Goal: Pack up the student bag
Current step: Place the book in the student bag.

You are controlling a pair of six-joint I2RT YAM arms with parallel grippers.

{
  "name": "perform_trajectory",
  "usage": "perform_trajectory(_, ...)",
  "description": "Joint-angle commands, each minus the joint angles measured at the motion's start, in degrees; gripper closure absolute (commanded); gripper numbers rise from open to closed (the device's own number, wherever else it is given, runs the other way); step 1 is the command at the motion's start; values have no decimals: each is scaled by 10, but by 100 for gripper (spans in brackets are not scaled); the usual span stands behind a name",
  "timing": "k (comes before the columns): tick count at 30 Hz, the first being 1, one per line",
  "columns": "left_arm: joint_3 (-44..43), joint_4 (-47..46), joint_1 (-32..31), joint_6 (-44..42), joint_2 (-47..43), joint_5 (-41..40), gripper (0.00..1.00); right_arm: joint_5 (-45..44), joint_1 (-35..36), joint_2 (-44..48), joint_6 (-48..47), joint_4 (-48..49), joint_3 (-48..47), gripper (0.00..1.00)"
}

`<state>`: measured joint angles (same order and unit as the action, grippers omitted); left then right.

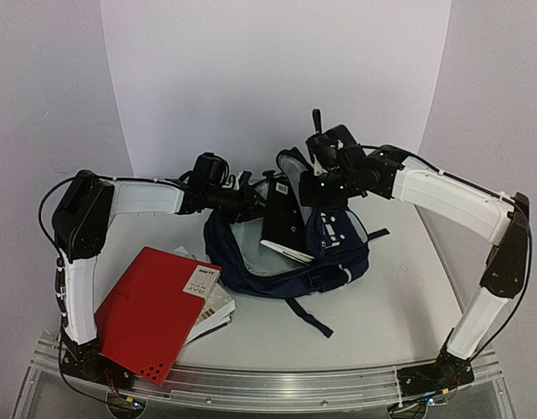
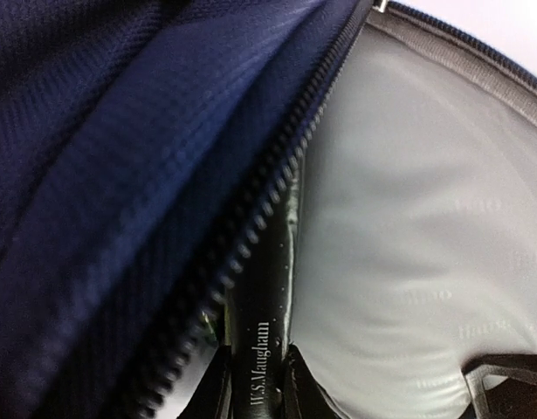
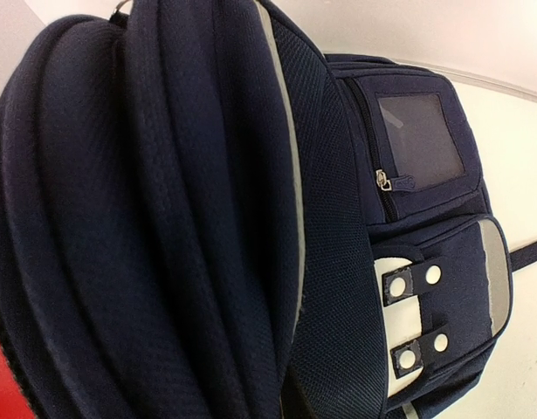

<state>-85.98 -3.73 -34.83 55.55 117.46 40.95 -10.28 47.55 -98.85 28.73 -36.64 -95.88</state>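
On a white surface [image 1: 399,288] before pale walls [image 1: 251,70], the bag [image 1: 338,253] lies open, a red folder [image 1: 150,310] nearby; left end effector [image 1: 251,202] clamps a black book [image 1: 281,218], right end effector [image 1: 313,188] grips the bag's rim.

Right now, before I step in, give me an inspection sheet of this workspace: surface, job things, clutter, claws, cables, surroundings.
Surface: white table, metal rail along its near edge.
Job's things: student bag lying open mid-table, grey lining showing; black book with Maugham's name on its spine, at the zip opening.
Clutter: red book lying on pale booklets, front left.
Grippers: left claw shut on the black book; right claw shut, apparently on the bag's raised top edge.
Cables: black leads looped along both arms.
Surroundings: plain pale backdrop; nothing else seen.
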Motion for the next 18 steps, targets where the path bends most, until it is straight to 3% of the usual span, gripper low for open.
perform_trajectory(1, -43, -122, 9, 10, -1, -69, 100, -5, 13, 64, 0, 119, -37, 100)
perform_trajectory(5, -36, -141, 8, 7, -1, -121, 100, -7, 15, 63, 1, 120, -35, 100)
perform_trajectory(18, -64, -175, -61, 8, 71, -183, 100, -35, 18, 19, -3, 144, -39, 100)
